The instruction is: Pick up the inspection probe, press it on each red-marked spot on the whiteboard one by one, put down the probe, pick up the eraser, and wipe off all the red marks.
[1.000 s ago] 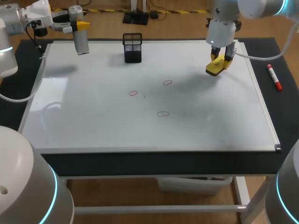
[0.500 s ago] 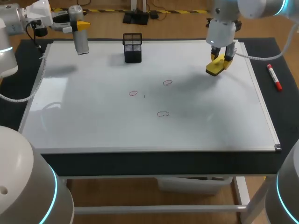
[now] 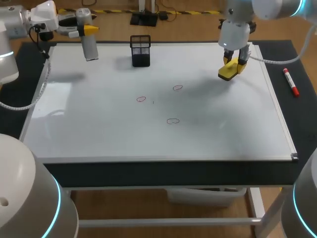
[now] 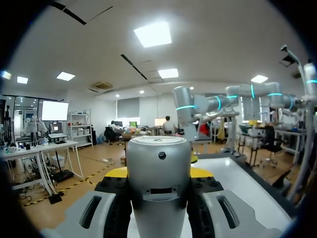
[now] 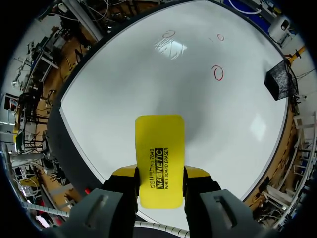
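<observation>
Cylindrical grey probe [image 3: 89, 48], perhaps metal, slightly rightward.

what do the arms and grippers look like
The left arm and right arm are rounded silver-white shells with glowing cyan rings and pale cables at the wrists. The left gripper and right gripper have grey fingers with yellow tips.
</observation>
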`<state>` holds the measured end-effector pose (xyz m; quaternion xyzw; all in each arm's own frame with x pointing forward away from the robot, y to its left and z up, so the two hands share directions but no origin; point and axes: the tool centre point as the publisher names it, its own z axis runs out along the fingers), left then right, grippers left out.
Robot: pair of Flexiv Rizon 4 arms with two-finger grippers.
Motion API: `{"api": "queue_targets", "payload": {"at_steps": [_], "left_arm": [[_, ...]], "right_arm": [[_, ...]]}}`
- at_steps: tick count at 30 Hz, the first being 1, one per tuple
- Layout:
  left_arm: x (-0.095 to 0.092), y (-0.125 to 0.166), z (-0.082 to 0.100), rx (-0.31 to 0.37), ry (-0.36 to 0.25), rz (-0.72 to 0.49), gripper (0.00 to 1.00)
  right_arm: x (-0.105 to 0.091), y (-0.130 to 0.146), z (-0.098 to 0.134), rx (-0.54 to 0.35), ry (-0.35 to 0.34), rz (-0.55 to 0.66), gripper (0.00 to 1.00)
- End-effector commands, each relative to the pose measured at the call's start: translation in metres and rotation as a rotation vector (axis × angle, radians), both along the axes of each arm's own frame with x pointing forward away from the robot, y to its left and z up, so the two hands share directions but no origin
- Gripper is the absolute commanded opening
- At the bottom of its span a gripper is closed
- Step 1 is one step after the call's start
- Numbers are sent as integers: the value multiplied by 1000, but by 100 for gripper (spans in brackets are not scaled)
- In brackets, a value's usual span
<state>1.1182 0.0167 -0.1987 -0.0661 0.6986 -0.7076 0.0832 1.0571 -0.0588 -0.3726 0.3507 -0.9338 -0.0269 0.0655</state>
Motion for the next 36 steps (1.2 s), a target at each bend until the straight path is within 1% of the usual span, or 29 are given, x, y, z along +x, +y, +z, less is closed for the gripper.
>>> {"api": "queue_targets", "payload": {"at_steps": [1,7,9,11,13,16,21,24,26,28,34,36], "left_arm": [[-17,-11,1,0,1,-7,0],[-43,-37,2,2,18,-70,0],[-50,-46,2,-12,33,-91,0],[-57,-54,0,-7,36,-111,0],[-62,-59,0,-20,45,-121,0],[-72,-70,-3,-19,61,-146,0],[-89,-84,-6,-36,83,-174,0],[-98,-91,-9,-24,94,-190,0],[-104,-94,-12,-42,110,-199,0],[-111,-98,-14,-45,119,-211,0],[-124,-110,-24,-56,138,-257,0],[-128,-114,-27,-58,132,-268,0]], "right_arm": [[1,0,2,-4,3,2,0],[1,0,2,-4,3,2,0],[1,0,2,-4,3,2,0],[1,0,2,-4,3,2,0],[1,0,2,-4,3,2,0],[1,0,2,-4,3,2,0],[1,0,2,-4,3,2,0],[1,0,2,-4,3,2,0],[1,0,2,-4,3,2,0],[1,0,2,-4,3,2,0],[1,0,2,-4,3,2,0],[1,0,2,-4,3,2,0]]}}
